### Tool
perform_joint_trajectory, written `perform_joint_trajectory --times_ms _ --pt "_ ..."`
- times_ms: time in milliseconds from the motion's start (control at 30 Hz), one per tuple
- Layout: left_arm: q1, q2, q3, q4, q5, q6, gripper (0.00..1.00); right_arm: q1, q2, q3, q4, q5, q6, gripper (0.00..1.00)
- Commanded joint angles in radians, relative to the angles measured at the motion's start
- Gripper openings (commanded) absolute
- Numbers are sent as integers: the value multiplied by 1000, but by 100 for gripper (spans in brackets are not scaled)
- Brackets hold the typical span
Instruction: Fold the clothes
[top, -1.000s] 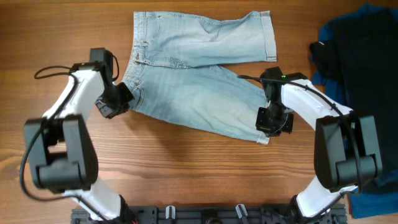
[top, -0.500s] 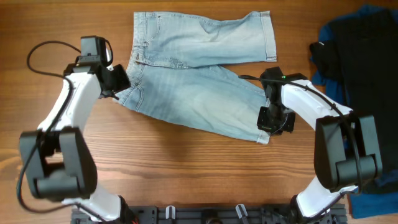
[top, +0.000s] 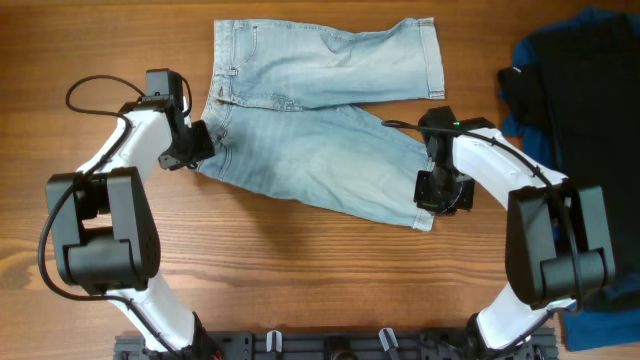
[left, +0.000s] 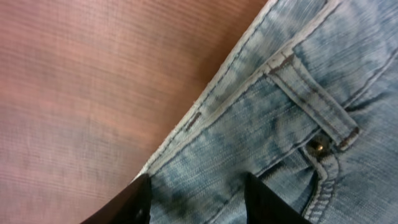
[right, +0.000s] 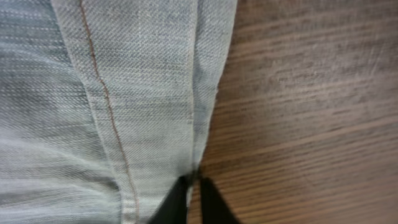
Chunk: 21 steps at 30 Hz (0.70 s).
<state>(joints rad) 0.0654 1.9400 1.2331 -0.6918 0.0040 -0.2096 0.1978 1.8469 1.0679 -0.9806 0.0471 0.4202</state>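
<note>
Two arms stand over the wooden table (top: 300, 290), one at each end of the denim shorts (top: 320, 130). The shorts lie flat toward the table's far edge, midway between its left and right edges. The waistband faces the left edge. One leg runs along the far edge and the other slants toward the near right.

The left gripper (top: 197, 143) is at the waistband's near corner. In its wrist view the left gripper (left: 198, 186) is released, its fingers apart with flat denim between them, close to a belt loop (left: 317, 102) and a rivet (left: 318, 147).

The right gripper (top: 437, 195) is at the hem of the slanted leg. Its wrist view shows only the fingertips. They are nearly together, and the right gripper (right: 194, 183) is just opening, loose around the hem's edge.

A dark blue garment (top: 590, 60) and a black garment (top: 560, 90) are heaped at the table's right edge, apart from the shorts.
</note>
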Motion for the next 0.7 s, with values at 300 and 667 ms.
perform_joint_trajectory --times_ms 300,667 --pt "-5 45 -60 -259 51 -129 37 -1 -201 19 85 -29 -116 31" --pt "-5 41 -88 -369 50 -170 18 -1 -205 19 220 -29 -159 39"
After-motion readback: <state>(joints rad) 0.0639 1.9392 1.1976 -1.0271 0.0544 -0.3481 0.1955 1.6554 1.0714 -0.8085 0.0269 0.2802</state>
